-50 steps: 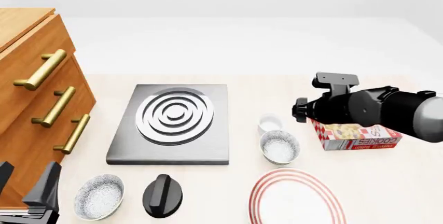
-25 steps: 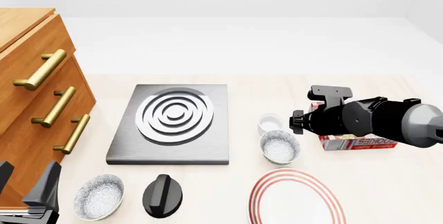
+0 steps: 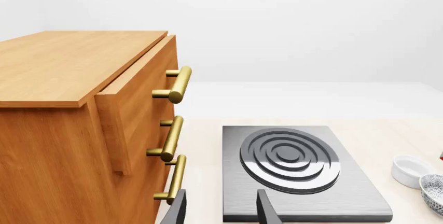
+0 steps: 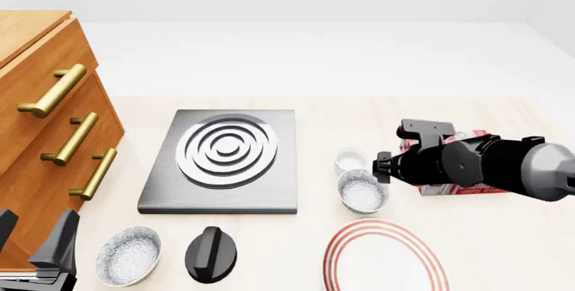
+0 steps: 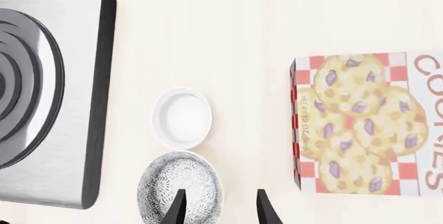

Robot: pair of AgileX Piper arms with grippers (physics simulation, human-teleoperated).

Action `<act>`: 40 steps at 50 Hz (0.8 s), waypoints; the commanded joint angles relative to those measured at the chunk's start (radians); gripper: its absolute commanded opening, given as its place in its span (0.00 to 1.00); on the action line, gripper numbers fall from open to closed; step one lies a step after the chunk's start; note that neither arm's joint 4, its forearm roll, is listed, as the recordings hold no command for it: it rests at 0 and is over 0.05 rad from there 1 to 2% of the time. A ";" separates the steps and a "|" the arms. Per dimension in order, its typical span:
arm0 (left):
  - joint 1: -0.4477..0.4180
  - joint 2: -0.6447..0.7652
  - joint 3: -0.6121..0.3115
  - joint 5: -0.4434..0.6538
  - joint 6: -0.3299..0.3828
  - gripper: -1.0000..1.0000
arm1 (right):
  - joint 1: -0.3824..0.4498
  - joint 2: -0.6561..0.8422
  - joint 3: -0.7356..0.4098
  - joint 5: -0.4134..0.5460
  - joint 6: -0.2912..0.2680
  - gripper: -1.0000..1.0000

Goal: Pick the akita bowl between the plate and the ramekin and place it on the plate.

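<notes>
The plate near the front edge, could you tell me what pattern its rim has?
Concentric red rings on white plate, clearest in the front view.

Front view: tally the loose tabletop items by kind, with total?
Speckled bowls: 2, the akita bowl and its twin bowl
Ramekin: 1
Plate: 1
Stove slab: 1
Black knob: 1
Cookie box: 1
Total: 7

**Surfaces and finishes on the table**

The cabinet [image 4: 40, 136] at the frame's left looks like warm, grained wood with polished brass handles [image 4: 54, 90]. The stove slab [image 4: 225, 162] is brushed grey metal, its rings shiny. The akita bowl [image 4: 363, 191] is grey-speckled inside and outside; the ramekin [image 4: 349, 160] and red-ringed plate [image 4: 384, 257] look like smooth glazed ceramic. The cookie box [image 5: 367, 144] is printed card. The tabletop [image 4: 503, 237] is pale and matt.
</notes>
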 commanded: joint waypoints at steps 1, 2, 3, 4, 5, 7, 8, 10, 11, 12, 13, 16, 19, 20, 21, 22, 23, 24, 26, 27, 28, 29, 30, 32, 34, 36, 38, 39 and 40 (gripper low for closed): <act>0.000 0.000 0.000 0.000 0.000 1.00 | 0.022 0.004 0.031 -0.015 0.026 1.00; 0.000 0.000 0.000 0.000 0.000 1.00 | 0.025 0.002 0.034 -0.016 0.028 1.00; 0.000 0.000 0.000 0.000 0.000 1.00 | 0.024 0.000 0.036 -0.017 0.027 1.00; 0.000 0.000 0.000 0.000 0.000 1.00 | 0.024 0.000 0.036 -0.017 0.027 1.00; 0.000 0.000 0.000 0.000 0.000 1.00 | 0.024 0.006 0.039 -0.022 0.022 1.00; 0.000 0.000 0.000 0.000 0.000 1.00 | 0.019 0.010 0.039 -0.026 0.012 1.00; 0.000 0.000 0.000 0.000 0.000 1.00 | 0.019 0.011 0.039 -0.026 0.012 1.00; 0.000 0.000 0.000 0.000 0.000 1.00 | 0.017 0.008 0.038 -0.023 0.011 1.00; 0.000 0.000 0.000 0.000 0.000 1.00 | 0.019 0.008 0.039 -0.022 0.014 1.00; 0.000 0.000 0.000 0.000 0.000 1.00 | 0.021 0.007 0.039 -0.021 0.016 1.00; 0.000 0.000 0.000 0.000 0.000 1.00 | 0.024 0.007 0.039 -0.021 0.021 1.00; 0.000 0.000 0.000 0.000 0.000 1.00 | 0.027 0.016 0.043 -0.027 0.029 1.00; 0.000 0.000 0.000 0.000 0.000 1.00 | 0.038 0.026 0.050 -0.036 0.040 1.00; 0.000 0.000 0.000 0.000 0.000 1.00 | 0.042 0.033 0.053 -0.040 0.041 1.00; 0.000 0.000 0.000 0.000 0.000 1.00 | 0.037 0.032 0.057 -0.044 0.037 1.00; 0.000 0.000 0.000 0.000 0.000 1.00 | 0.037 0.032 0.057 -0.044 0.037 1.00; 0.000 0.000 0.000 0.000 0.000 1.00 | 0.037 0.036 0.063 -0.049 0.040 1.00; 0.000 0.000 0.000 0.000 0.000 1.00 | 0.037 0.036 0.063 -0.049 0.040 1.00; 0.000 0.000 0.000 0.000 0.000 1.00 | 0.031 0.036 0.069 -0.053 0.037 1.00; 0.000 0.000 0.000 0.000 0.000 1.00 | 0.036 0.041 0.068 -0.054 0.042 1.00; 0.000 0.000 0.000 0.000 0.000 1.00 | 0.045 0.050 0.067 -0.055 0.053 1.00; 0.000 0.000 0.000 0.000 0.000 1.00 | 0.034 0.044 0.068 -0.055 0.042 1.00; 0.000 0.000 0.000 0.000 0.000 1.00 | 0.031 0.040 0.066 -0.051 0.040 1.00; 0.000 0.000 0.000 0.000 0.000 1.00 | 0.024 0.032 0.064 -0.046 0.038 1.00; 0.000 0.000 0.000 0.000 0.000 1.00 | 0.024 0.031 0.063 -0.045 0.041 1.00; 0.000 0.000 0.000 0.000 0.000 1.00 | 0.019 0.035 0.062 -0.051 0.049 1.00; 0.000 0.000 0.000 0.000 0.000 1.00 | 0.006 0.043 0.061 -0.058 0.057 1.00; 0.000 0.000 0.000 0.000 0.000 1.00 | 0.000 0.042 0.060 -0.059 0.059 1.00; 0.000 0.000 0.000 0.000 0.000 1.00 | 0.003 0.045 0.057 -0.058 0.061 1.00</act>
